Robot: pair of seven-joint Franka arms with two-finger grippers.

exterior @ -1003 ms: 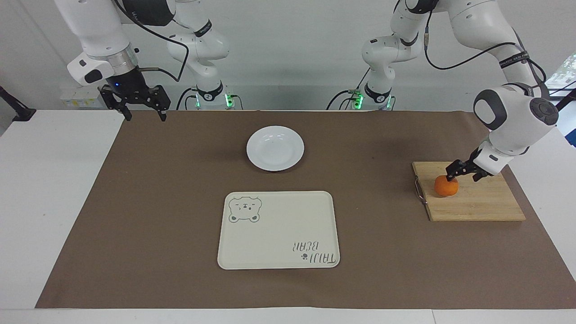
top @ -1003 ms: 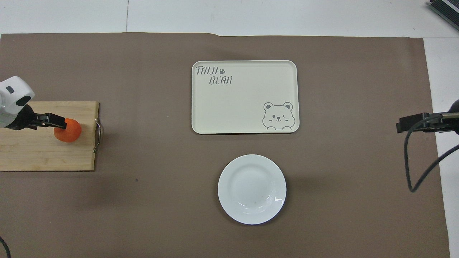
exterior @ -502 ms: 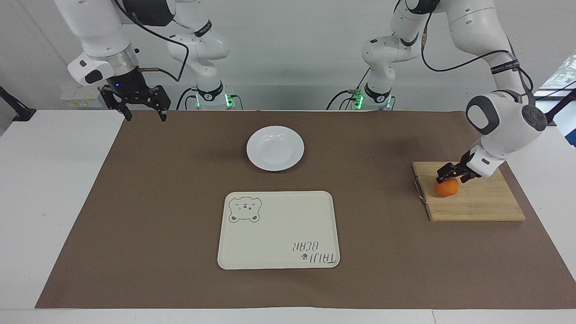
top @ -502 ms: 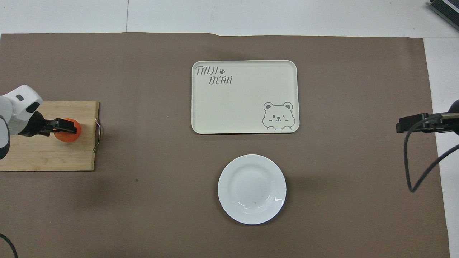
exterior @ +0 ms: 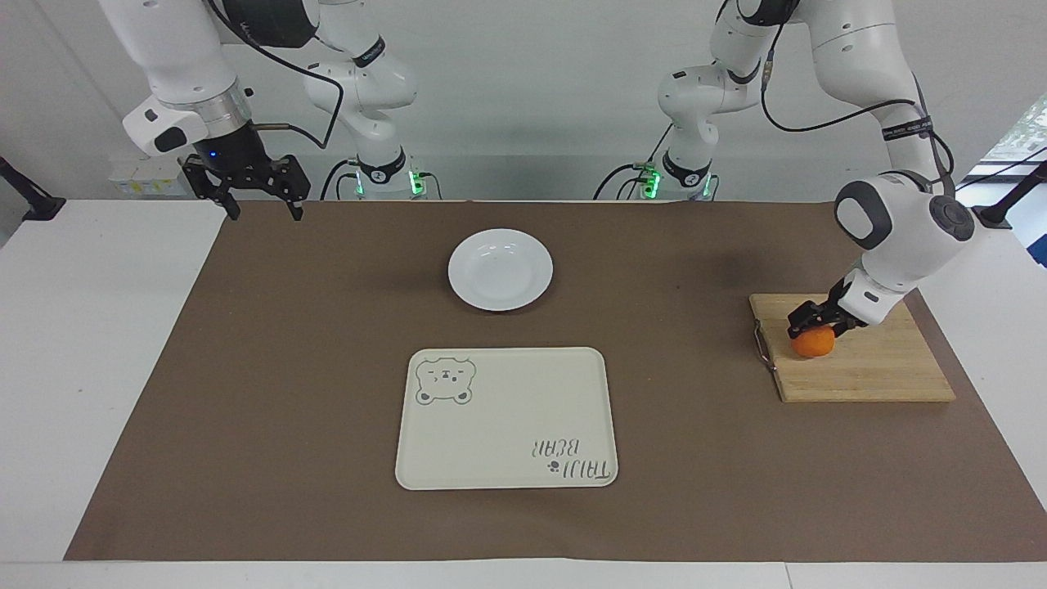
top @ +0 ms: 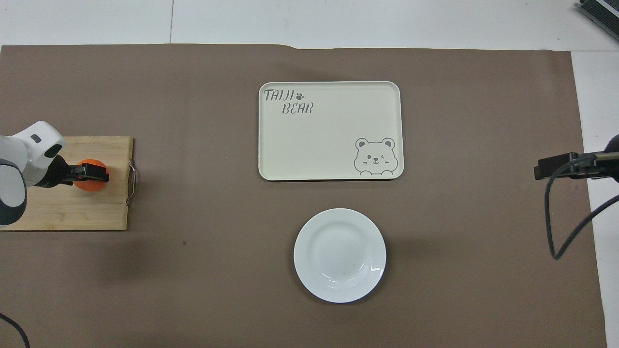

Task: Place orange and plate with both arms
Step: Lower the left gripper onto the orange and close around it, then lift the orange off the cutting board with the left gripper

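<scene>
One orange [exterior: 813,343], one plate [exterior: 500,269], one tray [exterior: 506,418].

orange [top: 90,175] partly covered by left gripper [top: 92,173], cutting board [top: 72,212] cut off at overhead view's edge

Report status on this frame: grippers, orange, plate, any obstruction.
Left gripper down at the orange on the cutting board. Right gripper open, waiting at table edge. Plate untouched, near the robots. Nothing in the way.
</scene>
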